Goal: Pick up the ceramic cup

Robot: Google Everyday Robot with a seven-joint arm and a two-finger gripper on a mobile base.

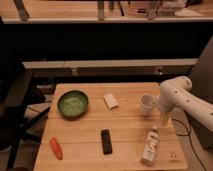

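The ceramic cup (pixel 146 104) is small, white and upright, standing on the right part of the wooden table (pixel 125 132). My white arm comes in from the right, bending over the table's right edge. Its gripper (pixel 164 118) points down just right of the cup, close to it and a little nearer the front. It is open and holds nothing.
A green bowl (pixel 73 103) sits at the left and a small white block (pixel 111 100) at the back middle. A black remote (pixel 106 141) lies in front, an orange carrot-like thing (pixel 56 148) at the front left, and a clear plastic bottle (pixel 150 145) just below the gripper. A dark chair (pixel 15 112) stands left of the table.
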